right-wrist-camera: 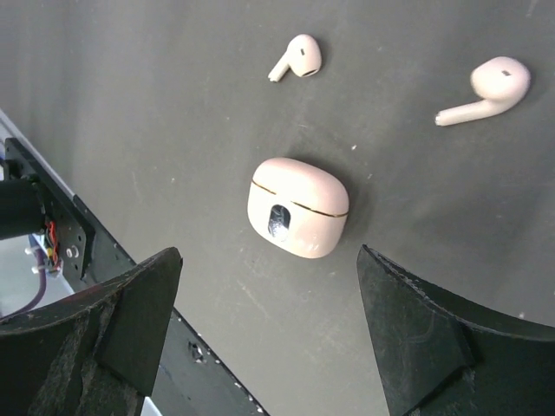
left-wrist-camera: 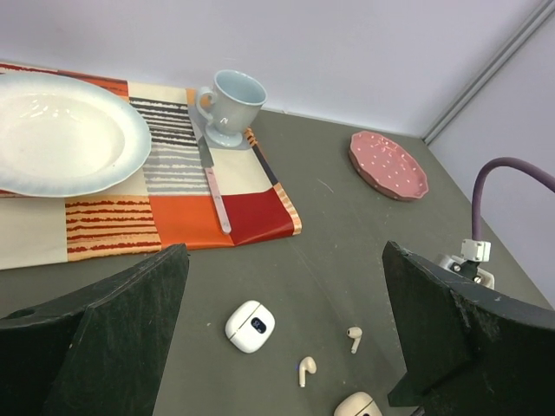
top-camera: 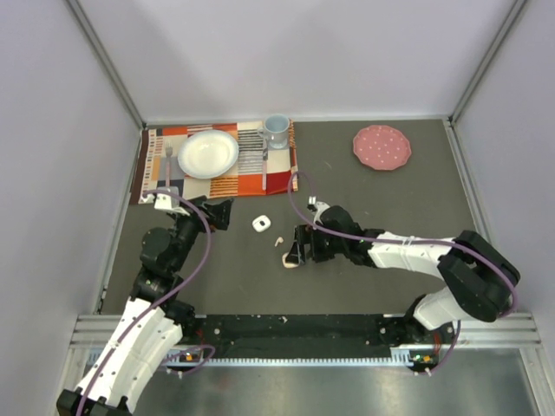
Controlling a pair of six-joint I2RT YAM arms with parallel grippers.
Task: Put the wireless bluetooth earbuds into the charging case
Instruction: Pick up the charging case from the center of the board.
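Observation:
Two tiny white earbuds (left-wrist-camera: 306, 370) (left-wrist-camera: 354, 337) lie loose on the dark table between two small closed cases. The white case with a small screen (left-wrist-camera: 250, 325) sits left of them, also in the top view (top-camera: 260, 224). The pinkish-white case (right-wrist-camera: 297, 208) lies just ahead of my right gripper (right-wrist-camera: 264, 347), which is open and empty above the table. The earbuds (right-wrist-camera: 297, 56) (right-wrist-camera: 490, 87) lie beyond that case. My left gripper (left-wrist-camera: 282, 347) is open and empty, held above the table short of the white case. In the top view one earbud (top-camera: 279, 241) shows beside the right gripper (top-camera: 297, 249).
A striped placemat (top-camera: 234, 182) at the back left holds a white plate (top-camera: 208, 153), a pale blue cup (top-camera: 276, 130), a fork and a knife (left-wrist-camera: 214, 186). A pink dotted plate (top-camera: 381, 147) lies at the back right. A black rail (top-camera: 295, 329) runs along the near edge.

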